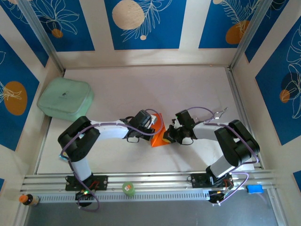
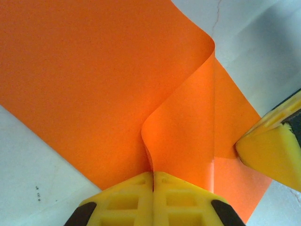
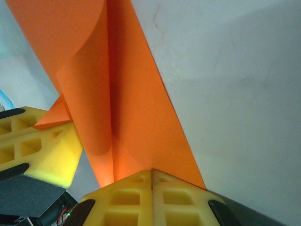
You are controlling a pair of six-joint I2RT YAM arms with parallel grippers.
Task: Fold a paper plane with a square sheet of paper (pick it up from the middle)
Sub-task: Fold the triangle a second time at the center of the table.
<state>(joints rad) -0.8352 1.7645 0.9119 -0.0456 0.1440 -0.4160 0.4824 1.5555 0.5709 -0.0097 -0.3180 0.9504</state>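
Observation:
The square sheet of paper [image 1: 160, 133] is bright orange and lies at the table's middle between both grippers, partly lifted and curled. My left gripper [image 1: 150, 124] is shut, pinching a raised fold of the paper [image 2: 178, 136] between its yellow fingertips [image 2: 153, 176]. From the right, my right gripper [image 1: 169, 134] holds the sheet's other side. Its yellow fingers [image 3: 151, 173] are shut on the paper [image 3: 136, 117], which rises as a creased, curling strip. The right gripper's finger [image 2: 273, 146] touches the sheet's edge in the left wrist view. The left gripper's finger [image 3: 44, 146] stands against the paper in the right wrist view.
A pale green cushion-like pad [image 1: 66, 98] sits at the back left. A small green round object [image 1: 128, 189] rests on the front rail, a small orange-capped bottle [image 1: 28, 199] at the near left, a blue item [image 1: 254, 189] at the near right. Walls enclose the white table [image 1: 188, 89].

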